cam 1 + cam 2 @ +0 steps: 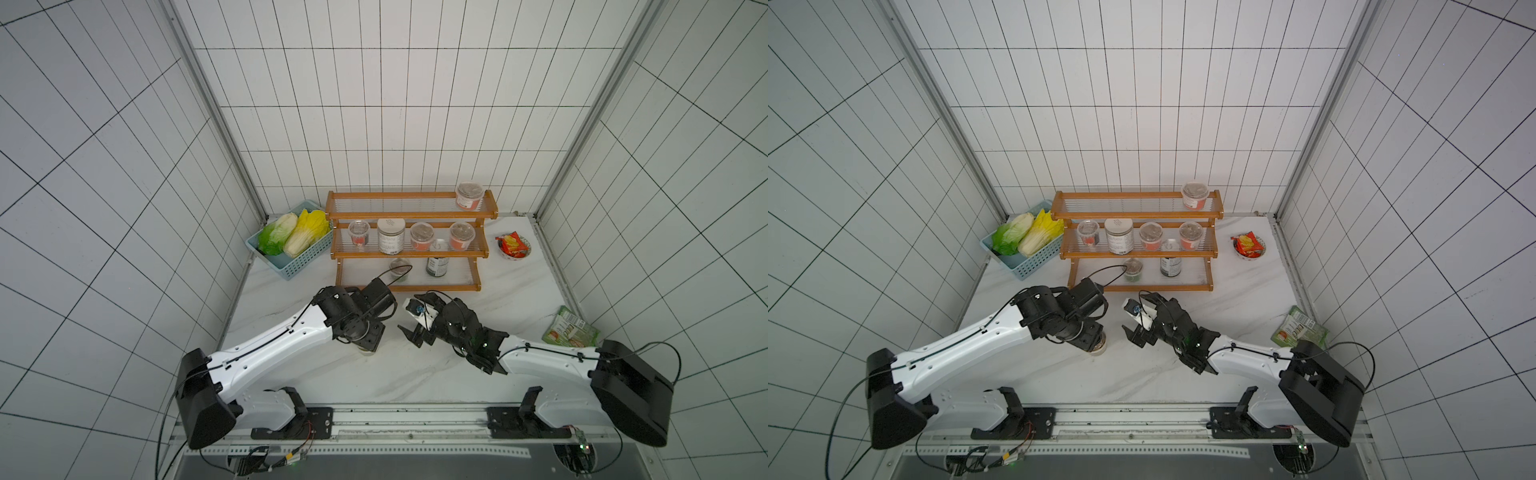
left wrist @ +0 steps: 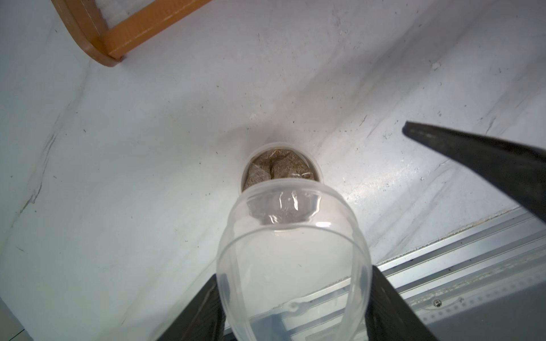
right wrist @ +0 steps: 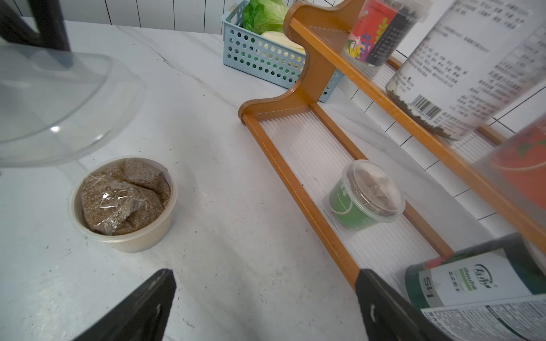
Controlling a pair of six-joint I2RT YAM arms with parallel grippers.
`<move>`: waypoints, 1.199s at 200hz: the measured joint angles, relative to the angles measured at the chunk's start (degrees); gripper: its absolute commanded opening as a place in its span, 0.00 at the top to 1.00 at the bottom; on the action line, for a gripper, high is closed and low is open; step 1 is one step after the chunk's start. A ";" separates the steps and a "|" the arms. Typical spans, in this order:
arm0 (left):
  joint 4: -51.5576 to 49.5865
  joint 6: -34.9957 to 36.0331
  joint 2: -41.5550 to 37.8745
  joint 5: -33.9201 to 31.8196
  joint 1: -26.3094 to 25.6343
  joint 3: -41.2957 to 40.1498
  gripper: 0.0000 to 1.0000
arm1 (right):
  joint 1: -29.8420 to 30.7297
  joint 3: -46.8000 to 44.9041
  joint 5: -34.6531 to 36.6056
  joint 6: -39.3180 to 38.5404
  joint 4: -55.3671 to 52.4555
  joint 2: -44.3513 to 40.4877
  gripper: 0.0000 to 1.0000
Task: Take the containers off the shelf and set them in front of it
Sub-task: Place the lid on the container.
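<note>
The shelf [image 1: 409,287] [image 3: 298,192] stands at the back. Its top tier holds a red cup [image 1: 469,195]. The middle tier holds a white-labelled jar [image 1: 391,236] and three cups [image 1: 422,237]. On the bottom tier are a green cup [image 1: 400,268] [image 3: 365,195] and a dark jar [image 1: 437,264]. In front of the shelf an open cup [image 3: 124,203] [image 2: 280,171] of brown packets rests on the table. My left gripper [image 2: 294,295] [image 1: 1090,336] hangs above it, shut on its clear lid [image 2: 292,251] [image 3: 59,103]. To its right, my right gripper [image 3: 266,277] [image 1: 413,334] stands open and holds nothing.
A light blue basket [image 1: 291,257] of cabbages sits left of the shelf. A small bowl [image 1: 514,245] with a red packet sits to the shelf's right. A green packet [image 1: 571,332] lies near the right wall. A metal rail [image 1: 374,415] runs along the table's near edge.
</note>
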 measured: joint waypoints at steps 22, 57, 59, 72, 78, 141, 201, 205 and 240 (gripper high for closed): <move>-0.15 -2.64 0.72 -0.22 -0.68 -2.36 0.35 | -0.46 -0.72 0.81 0.02 -0.74 -1.55 0.01; 2.27 -4.55 4.70 -0.50 -0.68 -5.07 0.35 | -1.53 -2.89 1.62 0.46 -2.75 -5.09 0.01; 2.56 -4.59 5.07 -0.57 -0.68 -5.07 0.35 | -1.55 -2.93 1.66 0.48 -2.80 -5.27 0.01; 4.22 -4.66 6.71 -1.03 -0.68 -5.05 0.34 | -1.99 -3.32 1.99 0.72 -3.10 -6.29 0.01; 4.76 -4.63 7.39 -1.29 -0.68 -4.98 0.34 | -2.19 -3.41 2.03 0.79 -3.17 -6.56 0.01; 8.02 -3.91 11.72 -2.16 0.98 -4.81 0.32 | -2.99 -3.52 2.38 1.64 -3.85 -7.13 0.01; 9.20 -3.32 12.35 -1.90 2.19 -5.31 0.30 | -3.10 -3.54 2.38 1.99 -3.85 -7.08 0.01; 9.27 -3.34 12.46 -1.88 2.19 -5.42 0.30 | -3.15 -3.54 2.38 2.01 -3.85 -7.08 0.01; 9.84 -3.63 12.66 -1.70 2.19 -6.14 0.30 | -3.37 -3.54 2.36 2.08 -3.87 -7.02 0.01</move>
